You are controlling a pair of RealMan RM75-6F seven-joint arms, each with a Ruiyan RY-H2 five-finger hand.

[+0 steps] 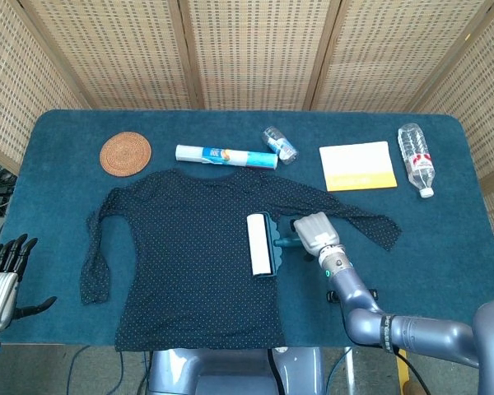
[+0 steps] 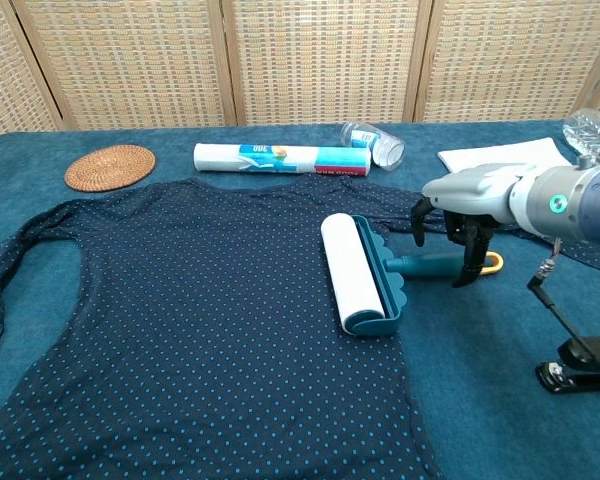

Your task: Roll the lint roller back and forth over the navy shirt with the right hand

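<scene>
On the blue tabletop [image 1: 58, 123], the roller [image 2: 365, 273] lies on the shirt [image 2: 210, 330]; right hand [image 2: 465, 205] hovers over its handle, fingers apart, gripping nothing.

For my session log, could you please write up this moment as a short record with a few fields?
right hand: right hand over the lint roller's handle, fingers curled down around it; whether they grip it cannot be told
left hand: left hand at the table's near left edge, fingers apart, holding nothing
lint roller: lint roller lying on the navy shirt, handle pointing right
shirt: spread flat on the table
behind the shirt: coaster, wrapped roll, yellow pad, water bottle
near right: stapler
</scene>
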